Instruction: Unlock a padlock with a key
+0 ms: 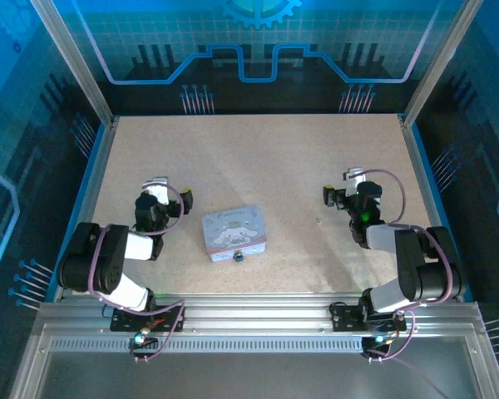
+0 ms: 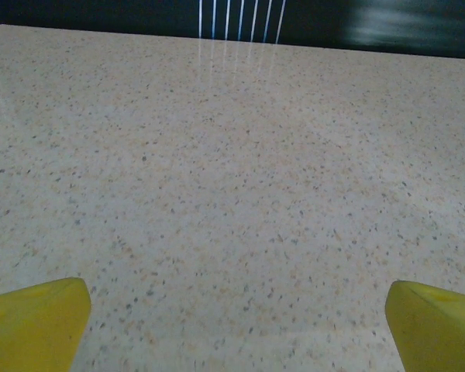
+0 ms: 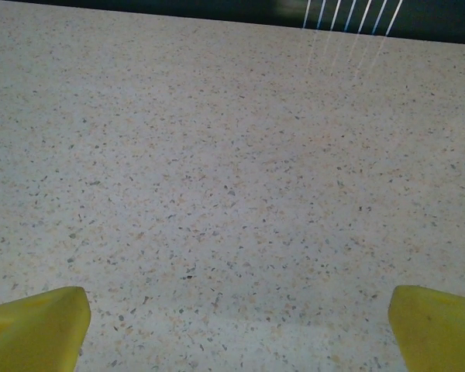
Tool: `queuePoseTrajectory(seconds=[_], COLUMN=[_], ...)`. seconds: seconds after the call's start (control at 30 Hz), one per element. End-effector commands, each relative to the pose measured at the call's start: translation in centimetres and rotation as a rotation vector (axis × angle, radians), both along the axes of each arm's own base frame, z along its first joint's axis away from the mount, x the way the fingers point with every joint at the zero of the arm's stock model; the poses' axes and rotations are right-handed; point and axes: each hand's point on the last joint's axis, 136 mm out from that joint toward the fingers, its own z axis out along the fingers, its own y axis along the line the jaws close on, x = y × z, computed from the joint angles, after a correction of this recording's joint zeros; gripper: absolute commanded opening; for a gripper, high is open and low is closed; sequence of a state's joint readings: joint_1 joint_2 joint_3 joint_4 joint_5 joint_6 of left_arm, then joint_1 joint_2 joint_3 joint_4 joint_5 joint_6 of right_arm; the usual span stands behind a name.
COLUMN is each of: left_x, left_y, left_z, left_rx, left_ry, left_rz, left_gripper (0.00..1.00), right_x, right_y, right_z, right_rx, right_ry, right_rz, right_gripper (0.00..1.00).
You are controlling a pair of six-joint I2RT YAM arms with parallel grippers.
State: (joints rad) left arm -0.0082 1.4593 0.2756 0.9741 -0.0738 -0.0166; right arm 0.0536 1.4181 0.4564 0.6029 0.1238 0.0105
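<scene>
Speckled counter (image 1: 258, 158) lies below my left fingers (image 2: 31, 322) and right fingers (image 3: 39, 325), both spread wide, and the tiny key (image 1: 319, 221) sits near the right ones, to their left.

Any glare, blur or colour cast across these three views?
Top external: strong blue glow from the blue wall panels, pale sheen on the speckled beige tabletop. Left wrist: white streaks reflect at its far edge, dark background smeared. Right wrist: similar streaks, soft background.

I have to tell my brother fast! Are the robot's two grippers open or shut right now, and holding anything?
Left gripper: open, holding nothing.
Right gripper: open, holding nothing.
</scene>
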Motion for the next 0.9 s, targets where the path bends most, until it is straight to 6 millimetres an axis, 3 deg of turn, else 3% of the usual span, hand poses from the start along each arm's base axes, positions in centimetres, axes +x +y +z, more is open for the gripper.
queuePoseTrajectory(seconds=[0.0, 0.17, 0.3, 0.6, 0.87], left_x=[-0.2, -0.9, -2.0, -6.5, -8.6], left_y=[0.6, 1.0, -1.2, -8.4, -13.7], left_z=[4.1, 7.5, 8.9, 7.7, 6.5], left_rx=[0.016, -0.188, -0.394, -0.642, -0.701], left_ry=[-0.089, 0.018, 0.11, 0.249, 0.319], left_rz=[0.025, 0.11, 0.063, -0.099, -0.207], left_gripper=[0.99, 0.99, 0.99, 0.99, 0.99], right_x=[0.0, -1.9, -4.1, -8.8, -10.0], right_y=[0.7, 1.9, 3.9, 7.3, 7.7], right_z=[2.4, 3.2, 3.5, 3.4, 0.0], right_rx=[0.034, 0.125, 0.217, 0.054, -0.046], right_ry=[0.02, 0.212, 0.409, 0.692, 0.879], right_rz=[0.005, -0.009, -0.003, 0.059, 0.069], right_gripper=[1.0, 1.0, 1.0, 0.95, 0.86])
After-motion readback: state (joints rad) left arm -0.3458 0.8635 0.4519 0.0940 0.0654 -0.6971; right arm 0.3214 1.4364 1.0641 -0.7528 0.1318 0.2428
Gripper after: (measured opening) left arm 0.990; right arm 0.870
